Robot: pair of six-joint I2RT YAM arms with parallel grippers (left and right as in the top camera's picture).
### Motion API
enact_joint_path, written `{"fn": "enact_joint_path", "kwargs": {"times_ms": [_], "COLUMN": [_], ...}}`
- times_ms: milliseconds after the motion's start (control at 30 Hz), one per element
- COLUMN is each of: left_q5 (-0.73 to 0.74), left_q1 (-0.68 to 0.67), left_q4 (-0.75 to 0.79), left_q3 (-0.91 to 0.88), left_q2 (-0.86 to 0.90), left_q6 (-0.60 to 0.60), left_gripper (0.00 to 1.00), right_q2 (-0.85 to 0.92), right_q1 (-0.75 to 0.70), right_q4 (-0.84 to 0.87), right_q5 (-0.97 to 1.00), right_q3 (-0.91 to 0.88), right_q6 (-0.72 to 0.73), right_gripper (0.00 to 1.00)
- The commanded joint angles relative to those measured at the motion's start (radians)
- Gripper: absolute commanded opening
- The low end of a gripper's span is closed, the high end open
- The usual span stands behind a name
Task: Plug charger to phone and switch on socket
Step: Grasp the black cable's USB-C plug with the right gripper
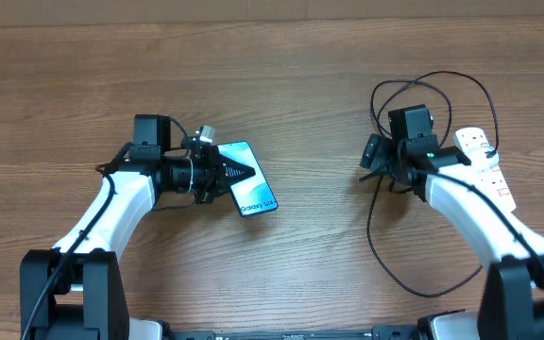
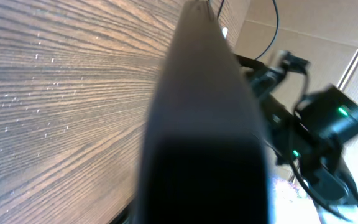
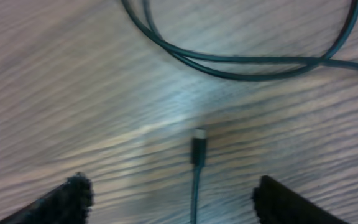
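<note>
**A:** What lies under everything you're looking at?

**B:** You have a brown wood-grain surface (image 1: 281, 274). Its grain runs left to right in your overhead view.

**A:** And past it?

**B:** A plain cardboard strip (image 1: 253, 8) runs along the far edge at the top of your overhead view. In your left wrist view, tan cardboard panels (image 2: 303, 25) rise beyond the wood, and a pale band (image 2: 356, 59) slants across one of them.

**A:** Anything on the wood itself?

**B:** Up close, your left wrist view shows fine bright specks scattered along the grain. Your right wrist view is blurred, with a pale sheen near the middle.
</note>
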Motion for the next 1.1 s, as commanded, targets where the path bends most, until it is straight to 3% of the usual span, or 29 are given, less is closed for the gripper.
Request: {"fn": "enact_joint_path", "kwargs": {"times_ms": [0,333,400,500,667,800,867,967,1067], "left_q5": [0.053,0.052,0.053,0.052,0.053,0.053,0.09,0.182,0.23], "left_q1": [-0.003,-0.003,-0.003,-0.003,-0.003,-0.003,0.0,0.013,0.031], "left_q4": [0.013,0.013,0.013,0.013,0.014,0.072,0.175,0.349,0.569], "left_q3": [0.015,0.015,0.015,0.015,0.015,0.015,0.015,0.015,0.015], "left_q2": [-0.004,-0.004,-0.004,-0.004,-0.004,-0.004,-0.004,-0.004,-0.004], "left_q6": [0.01,0.01,0.006,0.006,0.007,0.008,0.008,-0.015,-0.123], "left_gripper": [0.04,0.04,0.04,0.04,0.04,0.04,0.04,0.04,0.04], "right_q2": [0.053,0.217,0.235,0.248,0.244,0.193,0.133,0.05,-0.038], "right_q1": [-0.002,-0.006,-0.005,-0.005,-0.005,-0.015,-0.023,-0.024,-0.018], "right_q4": [0.003,0.025,0.03,0.031,-0.01,-0.063,-0.143,-0.254,-0.357], "right_q5": [-0.005,-0.005,-0.005,-0.006,-0.127,-0.454,-0.766,-0.997,-1.115], "right_q3": [-0.01,-0.011,-0.011,-0.011,-0.006,0.055,0.114,0.16,0.162], "right_q6": [-0.014,-0.015,-0.014,-0.014,-0.028,-0.209,-0.37,-0.513,-0.609], "right_gripper": [0.75,0.58,0.44,0.04,0.04,0.04,0.04,0.04,0.04]}}
